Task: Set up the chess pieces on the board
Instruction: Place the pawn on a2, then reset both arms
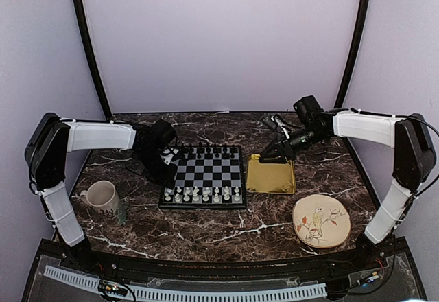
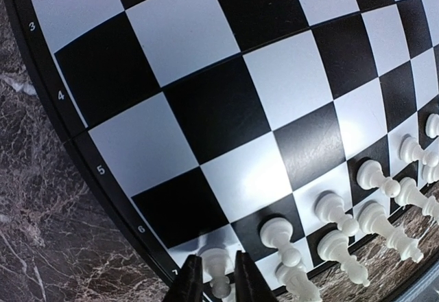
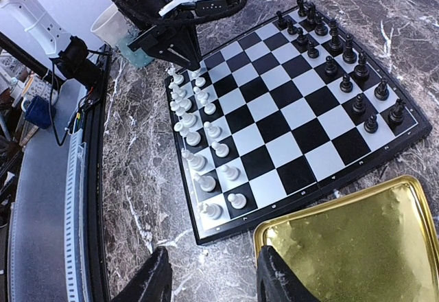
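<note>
I judge setup nearly done: whites (image 1: pixel 206 194) fill two ranks at the board's (image 1: pixel 206 171) 6 o'clock edge, left gripper (image 2: pixel 217 257) flanks the 8 o'clock corner pawn (image 2: pixel 218 271), clamped or not I cannot tell, right gripper (image 3: pixel 209 274) gapes empty.

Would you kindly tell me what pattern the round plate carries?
The plate shows a bird on a twig over cream; clearest in the top view.
</note>
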{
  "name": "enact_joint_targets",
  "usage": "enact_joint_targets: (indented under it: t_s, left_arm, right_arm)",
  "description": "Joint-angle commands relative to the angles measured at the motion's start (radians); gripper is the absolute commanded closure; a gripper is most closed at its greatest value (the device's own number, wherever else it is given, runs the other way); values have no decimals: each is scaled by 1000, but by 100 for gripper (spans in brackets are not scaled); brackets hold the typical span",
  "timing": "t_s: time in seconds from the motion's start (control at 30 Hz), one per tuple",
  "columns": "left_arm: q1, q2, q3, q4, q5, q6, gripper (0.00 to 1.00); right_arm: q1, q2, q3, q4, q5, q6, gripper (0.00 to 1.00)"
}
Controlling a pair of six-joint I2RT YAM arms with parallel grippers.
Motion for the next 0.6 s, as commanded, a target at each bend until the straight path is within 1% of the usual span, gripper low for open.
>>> enact_joint_targets:
  t_s: [0.0, 0.13, 0.27, 0.33, 0.43, 0.57]
  left_arm:
    - [5, -18, 0, -17, -1, -3, 78]
    - [6, -53, 21, -28, -44, -2, 72]
    - [5, -84, 69, -50, -96, 20, 70]
    - [5, -120, 90, -30, -137, 43, 69]
    - [12, -189, 86, 92, -203, 91, 68]
    - [26, -244, 102, 250, -214, 147, 66]
  right_arm:
    - [4, 4, 21, -16, -16, -15, 58]
    - [-4, -10, 87, -96, 43, -56, 58]
    - [-39, -46, 169, -154, 120, -74, 58]
    - [-56, -74, 206, -158, 235, -53, 58]
    - [-90, -139, 228, -96, 395, 10, 57]
    - [-140, -218, 204, 17, 549, 136, 54]
